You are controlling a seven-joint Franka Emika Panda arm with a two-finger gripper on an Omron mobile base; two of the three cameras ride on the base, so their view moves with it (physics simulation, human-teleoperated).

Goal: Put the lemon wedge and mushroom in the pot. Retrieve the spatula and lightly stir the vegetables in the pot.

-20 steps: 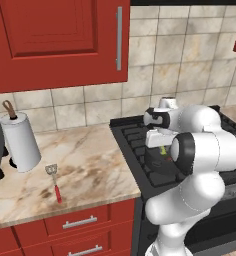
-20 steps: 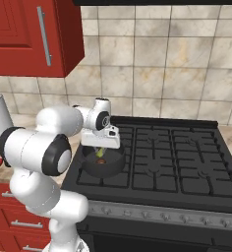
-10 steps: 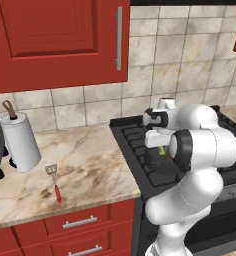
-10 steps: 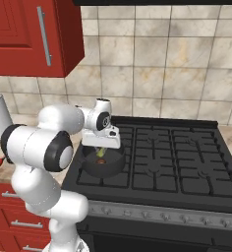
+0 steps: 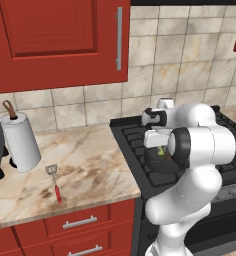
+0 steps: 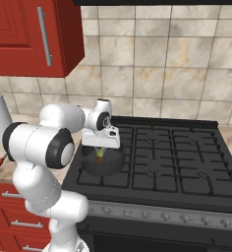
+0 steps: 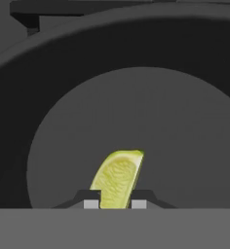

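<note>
One lemon wedge (image 7: 116, 178) sits clamped in my tool (image 7: 115, 203) above the pot (image 7: 48, 97); spatula (image 5: 54, 182) lies on the worktop (image 5: 85, 165).

pot (image 6: 104, 162) on stove (image 6: 187, 162), lemon wedge (image 7: 116, 179) over pot, spatula (image 5: 55, 182) on counter (image 5: 85, 165)

a rendered home kitchen is shown. red wall cabinets (image 5: 60, 40) with metal handles are hung over a beige tiled backsplash (image 6: 152, 74). a black gas stove (image 6: 177, 157) is set beside a marbled countertop (image 5: 85, 165), on which a paper towel roll (image 5: 21, 142) is stood; red drawers (image 5: 75, 225) are fitted below.
</note>
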